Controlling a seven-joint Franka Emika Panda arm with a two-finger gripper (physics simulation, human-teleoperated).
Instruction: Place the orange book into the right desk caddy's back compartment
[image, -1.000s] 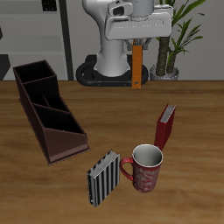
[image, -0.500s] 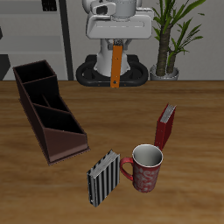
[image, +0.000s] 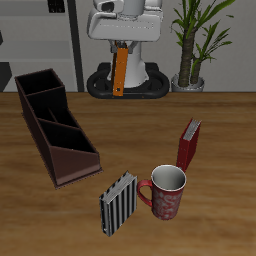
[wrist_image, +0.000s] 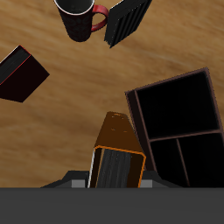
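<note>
The orange book (image: 119, 70) hangs high above the table's back, slightly tilted, with my gripper (image: 121, 46) shut on its upper end. In the wrist view the orange book (wrist_image: 115, 150) points down from between my fingers, beside the dark brown right desk caddy (wrist_image: 179, 118). In the exterior view the right desk caddy (image: 53, 123) lies long on the table, and its back compartment (image: 35, 84) is the tall-walled end farthest back. The book is still off to one side of that compartment and well above it.
A dark red book (image: 189, 142) stands upright beside a red patterned mug (image: 166, 192). A black-and-white striped book (image: 118, 204) leans near the table's front edge. A potted plant (image: 195, 45) and the robot base (image: 125, 82) are at the back.
The gripper has carried the orange book sideways toward the caddy's side and a little upward; the book now tilts slightly. Nothing on the table moved.
</note>
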